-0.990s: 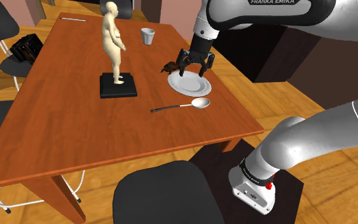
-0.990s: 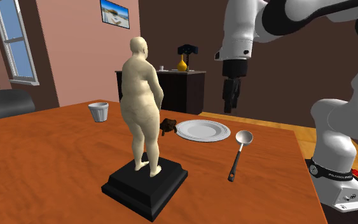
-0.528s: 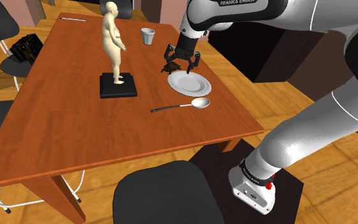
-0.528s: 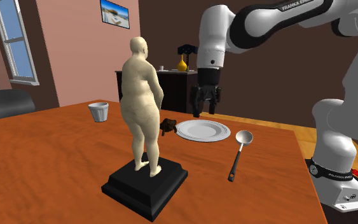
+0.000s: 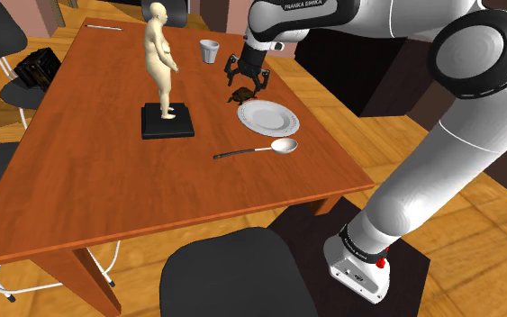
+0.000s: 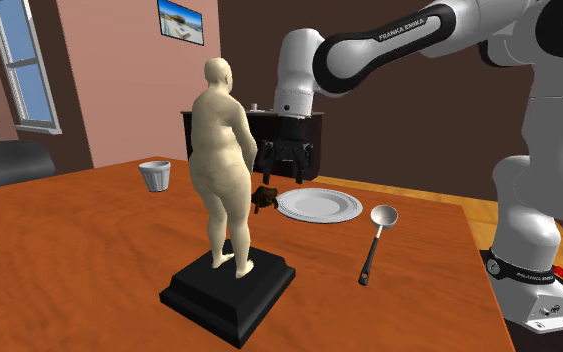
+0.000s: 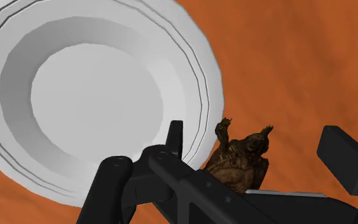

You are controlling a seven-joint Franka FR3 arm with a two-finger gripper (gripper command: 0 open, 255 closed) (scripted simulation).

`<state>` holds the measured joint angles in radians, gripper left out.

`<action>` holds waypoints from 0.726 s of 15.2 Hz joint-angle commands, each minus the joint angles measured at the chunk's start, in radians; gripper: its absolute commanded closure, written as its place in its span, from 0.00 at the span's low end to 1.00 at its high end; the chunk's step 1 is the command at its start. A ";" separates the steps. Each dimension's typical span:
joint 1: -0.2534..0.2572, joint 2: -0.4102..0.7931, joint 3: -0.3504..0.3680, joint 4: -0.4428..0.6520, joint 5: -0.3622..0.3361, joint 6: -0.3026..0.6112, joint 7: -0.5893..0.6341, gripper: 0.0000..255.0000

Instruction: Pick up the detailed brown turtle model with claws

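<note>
Gripper point(image 5: 245, 81): jaws spread wide, holding nothing. It hangs above the tabletop point(image 5: 89, 171) with its fingers pointing down, a stance suited to a straight drop onto the target.

Turtle point(image 7: 238, 162): a small brown model with raised claws, resting on the tabletop directly beneath the gripper. In the wrist view it lies in the gap between the two fingers, nearer one than the other, and neither finger touches it. It is not held. Judgement: the wide opening is there to clear the shell on both sides before closing.

Plate point(image 7: 95, 95): white, just beside the turtle. Whether rim and turtle touch cannot be told. One finger point(image 7: 174, 137) appears over the plate's rim in the wrist view. Judgement: this is the main obstruction, since that finger may land on the rim if the gripper goes straight down.

Spoon point(image 5: 256, 149): on the far side of the plate from the gripper, well apart, no hindrance.

Figure point(image 6: 224, 165): a pale standing statue on a black base, near the gripper but clear of it.

Cup point(image 5: 209, 50): pale, apart from the gripper, not in the way.
</note>
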<state>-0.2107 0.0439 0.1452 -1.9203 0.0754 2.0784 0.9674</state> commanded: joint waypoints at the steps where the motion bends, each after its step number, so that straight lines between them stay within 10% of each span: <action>1: -0.009 0.068 -0.012 0.064 -0.010 0.017 0.063 0.00; 11: -0.011 0.126 -0.020 0.026 -0.014 0.118 0.088 0.00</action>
<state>-0.2220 0.1672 0.1250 -1.8917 0.0614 2.1904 1.0549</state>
